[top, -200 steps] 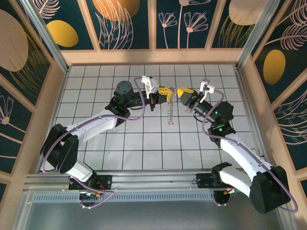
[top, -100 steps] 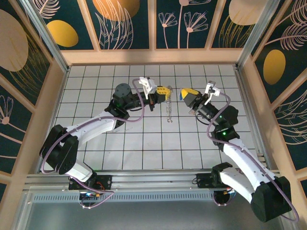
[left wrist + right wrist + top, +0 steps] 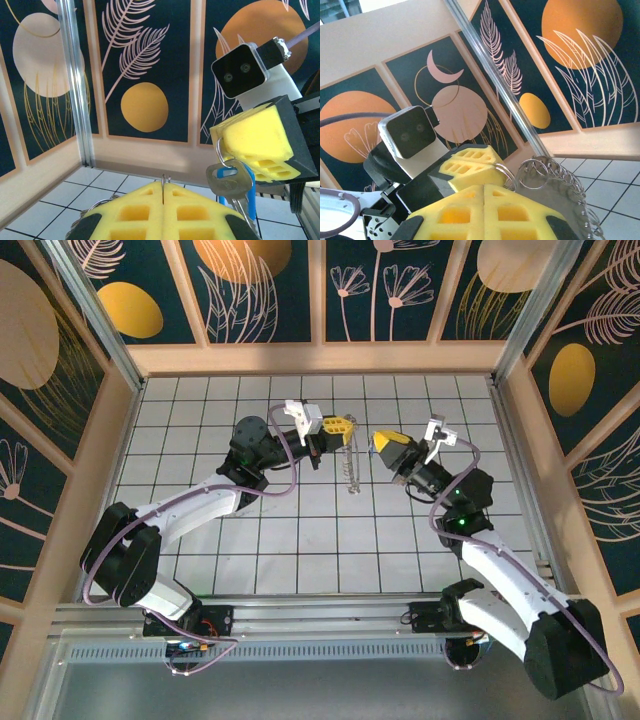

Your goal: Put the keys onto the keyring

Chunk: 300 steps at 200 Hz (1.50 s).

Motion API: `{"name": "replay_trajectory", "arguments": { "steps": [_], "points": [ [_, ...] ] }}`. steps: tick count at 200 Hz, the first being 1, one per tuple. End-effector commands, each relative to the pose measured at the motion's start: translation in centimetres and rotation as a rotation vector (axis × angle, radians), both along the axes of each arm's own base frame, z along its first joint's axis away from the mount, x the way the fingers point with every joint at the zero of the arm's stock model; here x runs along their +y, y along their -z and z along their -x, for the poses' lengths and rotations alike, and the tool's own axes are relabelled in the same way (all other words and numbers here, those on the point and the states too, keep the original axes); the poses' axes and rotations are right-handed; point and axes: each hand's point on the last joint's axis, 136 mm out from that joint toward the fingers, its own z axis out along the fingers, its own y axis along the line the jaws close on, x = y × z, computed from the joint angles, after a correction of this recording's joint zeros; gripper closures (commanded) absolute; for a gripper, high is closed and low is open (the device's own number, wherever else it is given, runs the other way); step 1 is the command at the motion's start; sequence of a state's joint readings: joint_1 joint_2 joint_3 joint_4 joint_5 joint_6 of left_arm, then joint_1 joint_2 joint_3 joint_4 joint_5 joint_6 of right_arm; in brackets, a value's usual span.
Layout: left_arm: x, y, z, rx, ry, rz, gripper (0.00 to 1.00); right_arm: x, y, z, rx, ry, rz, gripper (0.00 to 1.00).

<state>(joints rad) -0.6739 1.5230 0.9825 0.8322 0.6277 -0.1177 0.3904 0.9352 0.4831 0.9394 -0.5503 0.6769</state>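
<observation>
Presently: both arms raised over white tiled surface (image 3: 200, 440), pincers facing each other mid-scene toward far side.
Left pincer (image 3: 337, 428): yellow foam pads pressed together, clamping thin wire of keyring (image 3: 350, 468). Hoop hangs below pads, rim fringed with tiny metal pieces.
Right pincer (image 3: 388, 446): just right of keyring, pads closed on small loop carrying keys (image 3: 232, 184). Silver key in front, blue-headed key behind, both dangling under pads.
Keys near keyring, gap between; not on hoop.

White tiled floor (image 3: 180, 410), dark botanical wall panels (image 3: 265, 290), aluminium post (image 3: 75, 85)
</observation>
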Motion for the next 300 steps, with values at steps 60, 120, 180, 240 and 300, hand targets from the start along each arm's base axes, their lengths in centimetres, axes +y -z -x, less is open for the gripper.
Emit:
{"name": "replay_trajectory", "arguments": {
  "steps": [60, 120, 180, 240, 300],
  "points": [
    [0.1, -1.8, 0.9, -0.046, 0.031, 0.056, 1.0, 0.9, -1.7, -0.3, -0.072, -0.038, -0.071, 1.0],
    [0.0, -1.7, 0.9, -0.04, 0.042, 0.061, 1.0, 1.4, -2.6, -0.5, -0.1, -0.047, -0.081, 1.0],
    [-0.1, -1.6, 0.9, -0.037, 0.044, 0.059, 1.0, 2.0, -2.9, -1.0, -0.111, -0.062, -0.088, 1.0],
    [-0.1, -1.5, 1.0, -0.035, 0.053, 0.058, 1.0, 2.3, -3.1, -1.4, -0.12, -0.058, -0.092, 1.0],
    [0.1, -2.2, 1.6, -0.047, 0.064, 0.074, 1.0, 2.1, -2.5, -2.5, -0.117, -0.009, -0.07, 1.0]
  ]
}}
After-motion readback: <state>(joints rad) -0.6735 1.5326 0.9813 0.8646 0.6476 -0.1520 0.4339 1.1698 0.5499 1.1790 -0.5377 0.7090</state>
